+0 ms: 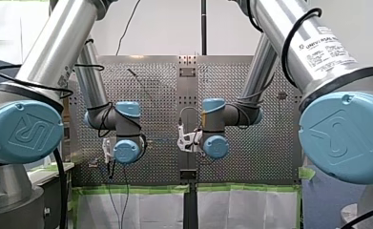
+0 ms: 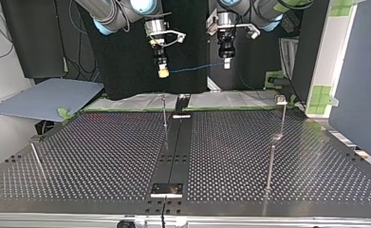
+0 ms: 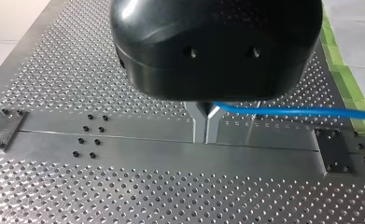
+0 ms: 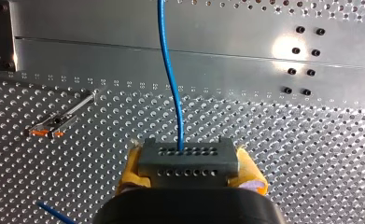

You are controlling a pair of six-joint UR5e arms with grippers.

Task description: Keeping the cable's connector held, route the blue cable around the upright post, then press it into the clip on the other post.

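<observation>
Front view, arms: my left fingers (image 1: pixel 108 155) and my right fingers (image 1: pixel 187 139) hang above the perforated surface (image 1: pixel 260 143), well apart, leaving room for a length of cable between them. Their state cannot be read here.

Top view, cable: the blue cable (image 2: pixel 192 69) runs nearly level from my right fingers, at this view's left, to my left fingers, at its right, clear of the surface.

Top view, posts: the upright post (image 2: pixel 164 114) stands by the dark centre strip (image 2: pixel 176 142), nearer this camera than the span. The clip (image 2: pixel 281 99) sits atop the other post (image 2: pixel 282 121), toward this view's right. The cable touches neither.

Left wrist view, grip: my left fingers (image 3: pixel 206 116) are closed narrow on the blue cable, which leaves them sideways. I judge this pinch to be the guide that will steer the run.

Right wrist view, grip: my right fingers (image 4: pixel 189 169), yellow-padded, clamp the grey connector (image 4: pixel 186 157) by its two ends, and the cable leaves its face straight ahead. This hold anchors the end, as the task requires.

Right wrist view, stray end: a second blue strand (image 4: pixel 49 212) shows beside the fingers; where it comes from is hidden.

Stage: routing is not yet begun. The span must first be carried around the upright post, then lowered into the clip.

Risk: too taut a span could bend the thin post or drag the cable through my left pinch.
</observation>
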